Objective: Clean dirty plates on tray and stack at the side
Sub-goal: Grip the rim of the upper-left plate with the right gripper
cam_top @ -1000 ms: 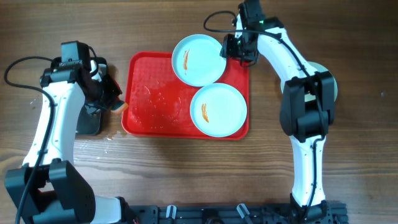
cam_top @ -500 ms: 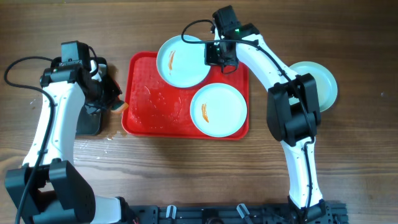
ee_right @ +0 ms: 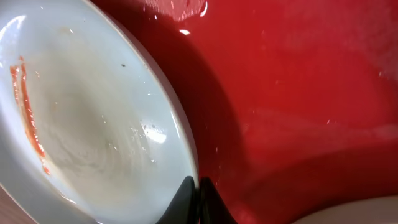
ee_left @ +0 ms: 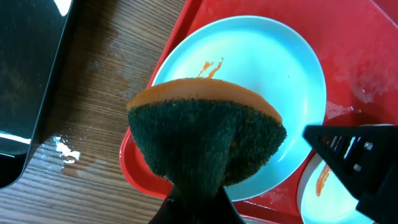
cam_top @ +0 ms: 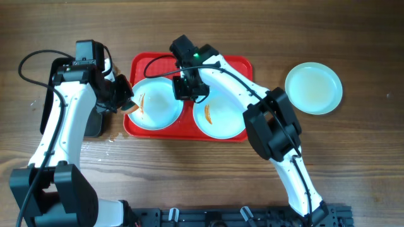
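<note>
While the right gripper clamps the rim of the left plate on the red tray at overhead centre, a second plate lies beside it and a third plate sits off-tray, far right. Left wrist: the left gripper pinches a sponge over the left plate. Right wrist: fingers closed on that rim.

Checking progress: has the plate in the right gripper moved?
Yes. The plate slid left across the tray, from its far edge to its left side.
</note>
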Available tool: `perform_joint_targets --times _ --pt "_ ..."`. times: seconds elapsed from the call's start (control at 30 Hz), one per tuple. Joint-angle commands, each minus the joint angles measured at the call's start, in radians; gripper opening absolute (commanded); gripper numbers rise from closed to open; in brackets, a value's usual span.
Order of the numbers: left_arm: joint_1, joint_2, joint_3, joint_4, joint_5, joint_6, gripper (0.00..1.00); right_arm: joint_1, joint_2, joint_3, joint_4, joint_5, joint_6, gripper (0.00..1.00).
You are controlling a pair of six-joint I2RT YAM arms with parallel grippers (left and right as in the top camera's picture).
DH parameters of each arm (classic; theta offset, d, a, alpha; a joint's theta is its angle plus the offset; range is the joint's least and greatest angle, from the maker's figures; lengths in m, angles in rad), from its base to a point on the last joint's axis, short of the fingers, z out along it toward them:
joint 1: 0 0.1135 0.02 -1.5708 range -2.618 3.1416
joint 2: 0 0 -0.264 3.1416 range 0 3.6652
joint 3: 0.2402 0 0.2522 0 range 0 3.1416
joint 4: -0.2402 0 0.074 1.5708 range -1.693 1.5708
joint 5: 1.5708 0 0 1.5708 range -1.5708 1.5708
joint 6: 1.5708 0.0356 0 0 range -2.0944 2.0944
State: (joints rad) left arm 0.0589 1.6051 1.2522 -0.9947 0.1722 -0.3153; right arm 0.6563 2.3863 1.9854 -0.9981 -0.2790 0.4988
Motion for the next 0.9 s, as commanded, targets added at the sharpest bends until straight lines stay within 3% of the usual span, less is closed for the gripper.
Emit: perform_joint_targets --times 0.0,0.1,0.13,0.27,0.43,0.5,0.77,0.87 --pt "-0.003 -0.010 0.008 0.003 0.014 0.021 0.04 0.024 0.013 0.002 -0.006 0.041 0.024 0.04" --pt "-0.003 -0.010 -0.011 0.010 0.014 0.021 0.04 0.028 0.013 0.002 -0.006 0.051 0.025 0.07" --pt "-0.003 -0.010 -0.019 0.018 0.014 0.021 0.04 0.028 0.013 0.002 -0.009 0.050 0.025 0.34" --pt "-0.003 -0.010 -0.024 0.044 0.014 0.021 0.04 0.038 0.013 0.002 -0.007 0.047 0.025 0.55" --pt "-0.003 -0.010 -0.024 0.043 0.014 0.021 0.04 0.053 0.013 0.002 0.018 0.064 0.026 0.56" --pt "-0.003 -0.010 -0.024 0.040 0.014 0.021 0.04 0.056 0.013 0.002 0.016 0.081 0.025 0.68" --pt "-0.003 -0.010 -0.024 0.038 0.014 0.021 0.04 0.056 0.013 0.002 0.014 0.115 0.025 0.68" --pt "-0.003 -0.010 -0.024 0.038 0.014 0.021 0.04 0.058 0.013 0.002 0.015 0.115 0.028 0.55"
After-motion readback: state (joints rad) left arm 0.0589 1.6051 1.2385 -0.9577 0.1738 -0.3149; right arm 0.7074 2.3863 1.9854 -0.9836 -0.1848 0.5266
